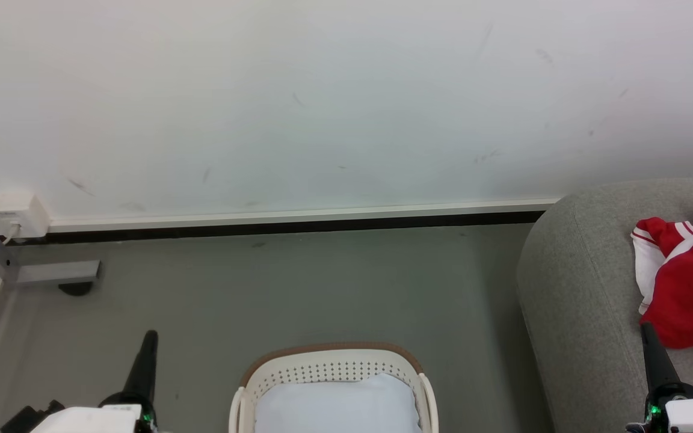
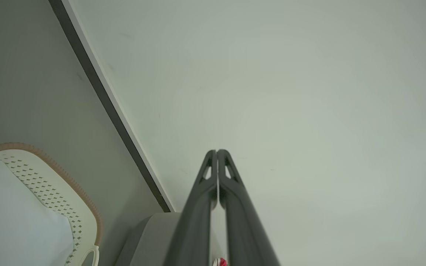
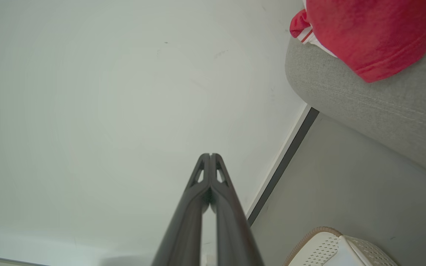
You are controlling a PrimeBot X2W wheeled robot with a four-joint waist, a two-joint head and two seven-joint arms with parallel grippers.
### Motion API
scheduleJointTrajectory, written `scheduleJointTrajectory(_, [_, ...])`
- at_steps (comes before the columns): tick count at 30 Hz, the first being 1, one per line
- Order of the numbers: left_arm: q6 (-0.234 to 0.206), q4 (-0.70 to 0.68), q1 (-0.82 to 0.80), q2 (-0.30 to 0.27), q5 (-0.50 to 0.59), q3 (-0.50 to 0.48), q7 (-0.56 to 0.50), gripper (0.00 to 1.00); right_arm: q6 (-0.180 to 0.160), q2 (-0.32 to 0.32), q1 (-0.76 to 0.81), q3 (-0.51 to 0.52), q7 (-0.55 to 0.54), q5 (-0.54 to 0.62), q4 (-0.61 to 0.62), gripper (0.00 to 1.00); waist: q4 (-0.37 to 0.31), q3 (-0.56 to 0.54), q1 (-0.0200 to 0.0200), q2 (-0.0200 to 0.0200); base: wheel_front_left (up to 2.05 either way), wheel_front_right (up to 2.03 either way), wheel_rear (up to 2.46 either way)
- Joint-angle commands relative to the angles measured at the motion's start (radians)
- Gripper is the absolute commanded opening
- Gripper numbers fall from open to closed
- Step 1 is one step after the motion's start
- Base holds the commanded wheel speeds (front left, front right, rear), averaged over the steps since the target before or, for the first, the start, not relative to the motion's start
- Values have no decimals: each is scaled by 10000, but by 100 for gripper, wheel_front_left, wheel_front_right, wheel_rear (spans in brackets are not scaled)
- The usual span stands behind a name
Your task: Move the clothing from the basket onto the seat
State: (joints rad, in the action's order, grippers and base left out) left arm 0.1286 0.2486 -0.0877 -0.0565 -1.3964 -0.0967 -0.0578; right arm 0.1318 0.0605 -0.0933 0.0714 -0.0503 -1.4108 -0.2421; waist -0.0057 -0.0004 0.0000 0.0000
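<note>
Red-and-white clothing (image 1: 686,273) lies bunched on the grey seat (image 1: 581,300) at the right; the right wrist view has the clothing (image 3: 368,33) on the seat (image 3: 383,107) at its upper right. The white basket (image 1: 334,367) with a brown rim stands on the floor at the bottom centre, holding a pale bluish-white pad (image 1: 337,406). My left gripper (image 1: 150,337) is shut and empty, left of the basket. My right gripper (image 1: 647,331) is shut and empty, its tip just below the clothing's lower edge. Both wrist views show fingers pressed together: left gripper (image 2: 217,152), right gripper (image 3: 210,156).
A white wall with a pale baseboard (image 1: 298,213) runs behind the grey floor (image 1: 322,288). A white socket box (image 1: 17,214) and a grey metal frame foot (image 1: 58,273) sit at the far left. The basket (image 2: 50,184) and pad (image 2: 9,221) also appear in the left wrist view.
</note>
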Motion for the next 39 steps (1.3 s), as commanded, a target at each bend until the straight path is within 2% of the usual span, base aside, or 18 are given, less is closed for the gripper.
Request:
scheduleJointTrajectory(1, [30, -64, -165, -19, -259, -60, -70, 0, -15, 7, -149, 73, -55, -242, 16, 0, 3, 2, 0, 0, 0, 0, 0])
scheduleJointTrajectory(29, [38, -45, -257, 59, -2223, -200, -594, 0, -21, -44, -197, 376, -608, -2115, -34, 0, 56, 34, 0, 0, 0, 0, 0])
scheduleJointTrajectory(39, [39, -44, -253, 59, -2221, -197, -602, 0, -21, -54, -196, 388, -610, -2072, -35, 0, 57, 35, 0, 0, 0, 0, 0])
